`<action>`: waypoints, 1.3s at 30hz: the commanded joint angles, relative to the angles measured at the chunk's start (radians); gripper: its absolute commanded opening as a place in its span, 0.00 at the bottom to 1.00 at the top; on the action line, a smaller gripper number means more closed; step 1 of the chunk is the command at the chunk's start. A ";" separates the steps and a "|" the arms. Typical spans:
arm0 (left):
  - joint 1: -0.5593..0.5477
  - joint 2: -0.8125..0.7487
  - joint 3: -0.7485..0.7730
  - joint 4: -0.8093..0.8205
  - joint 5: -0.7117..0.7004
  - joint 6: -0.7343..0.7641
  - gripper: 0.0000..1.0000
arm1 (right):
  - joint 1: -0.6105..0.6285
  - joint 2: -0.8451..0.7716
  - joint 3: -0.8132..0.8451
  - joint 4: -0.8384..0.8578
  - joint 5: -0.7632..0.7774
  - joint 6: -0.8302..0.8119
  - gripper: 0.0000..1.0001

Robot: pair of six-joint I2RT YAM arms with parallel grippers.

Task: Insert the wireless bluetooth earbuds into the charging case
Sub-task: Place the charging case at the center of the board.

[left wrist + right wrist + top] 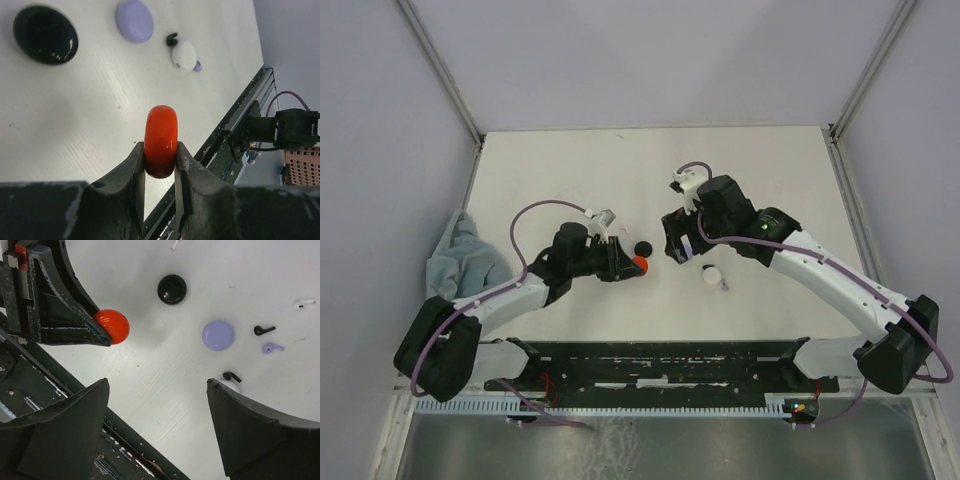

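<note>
The left gripper (160,150) is clenched on the red case (160,130), pinching it edge-on by its rounded rim above the table (75,125). That curved, glossy rim gives the fingers little to bite on, so the case could squirt out or twist if anything pushes against it. It looks closed, and no seam or lid shows, so it may need opening before anything goes in.

The right gripper (157,390) hangs released, jaws wide with nothing between them. Past its right finger lie the black earbud (264,330), the lavender earbud (272,347) and, farther out, the white earbud (303,303). They are tiny and flat on the table, so wide fingers could flick one away or catch two at once, the black and lavender ones lying close together.

No red earbud shows anywhere. The white case (231,385) is mostly cut off behind the right finger, with a second dark earbud at its edge.
</note>
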 commanded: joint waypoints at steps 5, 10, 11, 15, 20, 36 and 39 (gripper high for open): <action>-0.013 0.177 0.007 -0.053 0.013 -0.202 0.08 | -0.006 -0.025 -0.088 0.101 0.125 0.091 0.87; -0.029 0.268 0.006 -0.035 0.013 -0.235 0.08 | -0.005 -0.024 -0.128 0.108 0.145 0.102 0.87; -0.032 0.291 0.006 -0.032 0.015 -0.236 0.08 | -0.005 -0.025 -0.138 0.113 0.149 0.105 0.87; -0.034 0.330 0.006 -0.046 0.007 -0.240 0.13 | -0.006 -0.032 -0.172 0.126 0.159 0.115 0.87; -0.033 0.335 0.012 -0.114 -0.041 -0.215 0.26 | -0.006 -0.030 -0.191 0.121 0.179 0.114 0.87; -0.031 0.121 0.065 -0.460 -0.310 -0.108 0.77 | -0.014 0.018 -0.178 -0.045 0.315 0.129 0.87; -0.032 0.037 0.087 -0.523 -0.394 -0.097 0.79 | -0.017 0.041 -0.183 -0.071 0.343 0.151 0.87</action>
